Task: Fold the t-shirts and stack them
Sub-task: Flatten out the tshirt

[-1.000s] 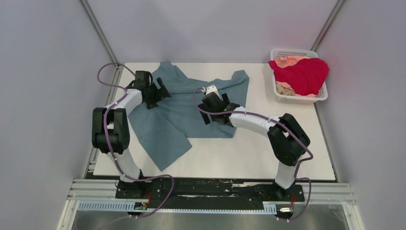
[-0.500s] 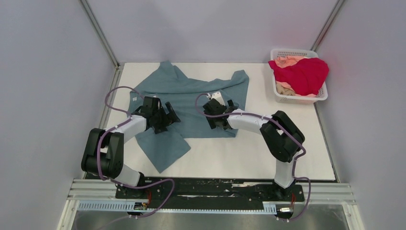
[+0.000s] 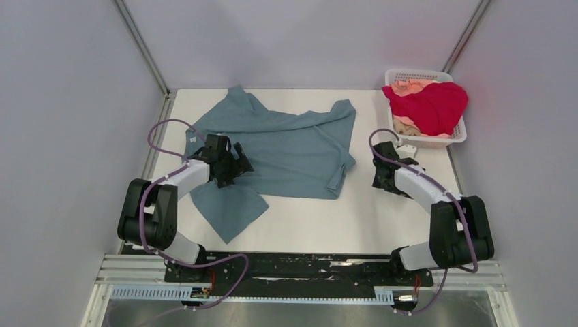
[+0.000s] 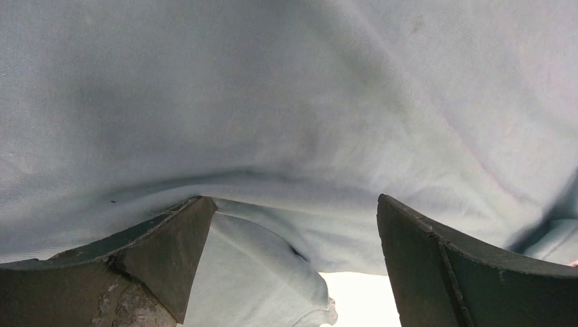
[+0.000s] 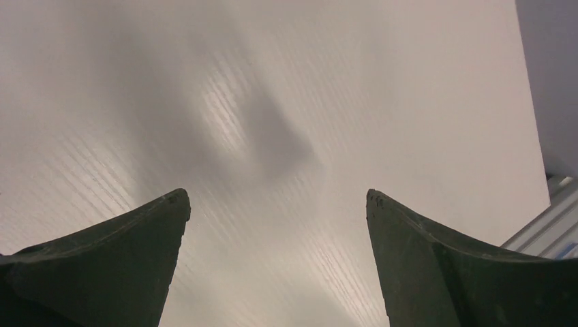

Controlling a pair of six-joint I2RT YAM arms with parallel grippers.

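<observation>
Your left claw (image 3: 235, 165) sits at nine o'clock on the bench (image 3: 382, 225), fingers spread apart over the teal t-shirt (image 3: 293, 146), which is spread out from eight to one o'clock. Your right claw (image 3: 379, 178), at three o'clock, is parted over the bench. At two o'clock, the basket (image 3: 397, 139) holds the red t-shirt (image 3: 433, 105) and the peach t-shirt (image 3: 409, 86).

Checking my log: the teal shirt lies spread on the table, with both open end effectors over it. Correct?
No. Only the left end effector is over the teal shirt; the right end effector, also open, is over bare table beside it, as the right wrist view shows.
</observation>
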